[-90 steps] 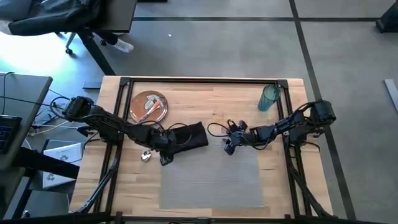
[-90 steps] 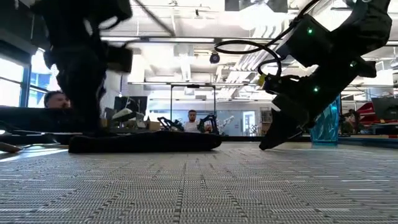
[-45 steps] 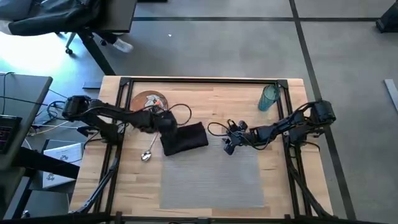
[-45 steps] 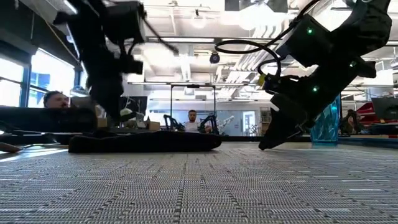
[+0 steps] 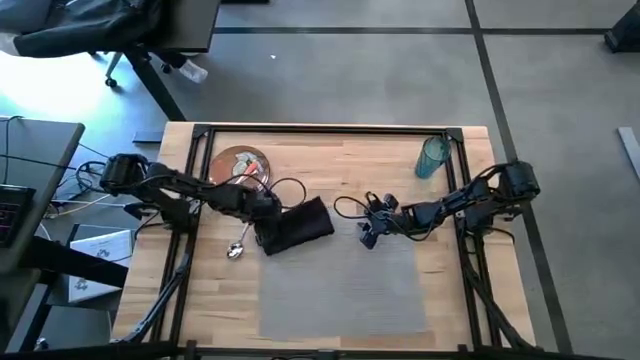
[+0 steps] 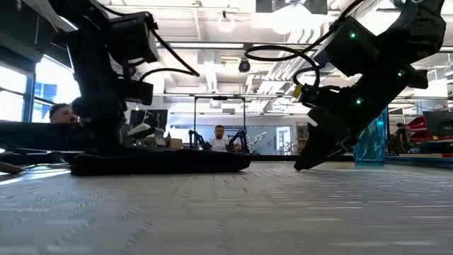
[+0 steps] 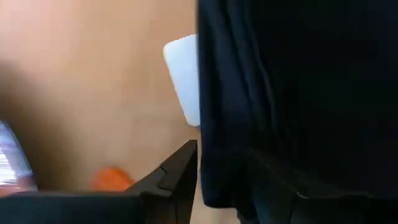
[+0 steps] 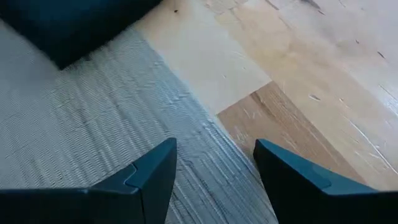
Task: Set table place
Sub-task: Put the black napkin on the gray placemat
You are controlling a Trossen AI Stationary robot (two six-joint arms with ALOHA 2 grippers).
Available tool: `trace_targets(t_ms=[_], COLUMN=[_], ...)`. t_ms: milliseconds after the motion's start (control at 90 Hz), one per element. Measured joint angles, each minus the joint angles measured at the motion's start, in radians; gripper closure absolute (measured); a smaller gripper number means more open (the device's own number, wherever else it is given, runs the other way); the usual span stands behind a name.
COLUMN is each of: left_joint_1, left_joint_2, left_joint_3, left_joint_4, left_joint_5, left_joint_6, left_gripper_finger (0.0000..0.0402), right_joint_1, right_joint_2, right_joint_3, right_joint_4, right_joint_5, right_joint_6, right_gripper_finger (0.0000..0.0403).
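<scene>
Big rectangular table – pale butcher-block wood, black metal frame round the edge. On the near half lies the grey placemat, rectangular, tight ribbed weave that fills the foreground in the low view. The black napkin is a soft folded cloth, its right part overlapping the mat's far-left corner, the rest on bare wood. Far-left sits the round orange-brown plate w/ orange-handled cutlery on it – can't tell fork from knife. Far-right corner: teal tumbler, see-through, upright, well apart from the rest. A small silver spoon lies on the wood just left of the mat, near the napkin.

Left gripper is down at the napkin's left end, between plate and cloth; the left wrist view shows dark cloth right up against one finger, but whether it's pinched or let go I can't tell. Right gripper hangs low over the mat's far edge, by the wood, fingers spread w/ nothing between them
</scene>
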State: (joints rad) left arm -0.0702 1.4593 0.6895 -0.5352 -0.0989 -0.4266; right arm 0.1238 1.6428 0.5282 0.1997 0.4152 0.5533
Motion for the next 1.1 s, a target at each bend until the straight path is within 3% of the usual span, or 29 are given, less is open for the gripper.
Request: trace_targets(t_ms=[256, 433, 600, 722, 778, 944, 1100], left_joint_1=[-0.107, -0.166, -0.229, -0.266, -0.269, -0.270, -0.288], left_joint_2=[0.000, -0.007, -0.013, -0.013, -0.013, -0.008, -0.008], left_joint_3=[0.028, 0.131, 0.144, 0.105, 0.080, 0.015, -0.008], left_joint_4=[-0.070, -0.235, -0.268, -0.336, -0.330, -0.228, -0.167], left_joint_5=[0.085, -0.039, -0.073, -0.251, -0.280, -0.261, -0.171], left_joint_6=[-0.147, -0.183, -0.255, -0.353, -0.377, -0.391, -0.400], left_gripper_finger=[0.0289, 0.0289, 0.0289, 0.0289, 0.0289, 0.0289, 0.0289], right_joint_1=[0.000, 0.000, 0.005, 0.025, 0.033, 0.074, 0.126], right_joint_2=[0.000, -0.006, -0.014, -0.005, -0.005, -0.002, 0.016], right_joint_3=[0.000, 0.007, 0.063, 0.072, 0.067, 0.057, 0.058], right_joint_4=[0.000, 0.004, 0.015, 0.011, 0.009, -0.001, 0.000], right_joint_5=[0.004, -0.034, -0.133, -0.158, -0.158, -0.158, -0.165], right_joint_6=[0.007, -0.089, -0.157, -0.173, -0.168, -0.117, -0.130], right_gripper_finger=[0.0199, 0.0199, 0.0199, 0.0199, 0.0199, 0.0199, 0.0199])
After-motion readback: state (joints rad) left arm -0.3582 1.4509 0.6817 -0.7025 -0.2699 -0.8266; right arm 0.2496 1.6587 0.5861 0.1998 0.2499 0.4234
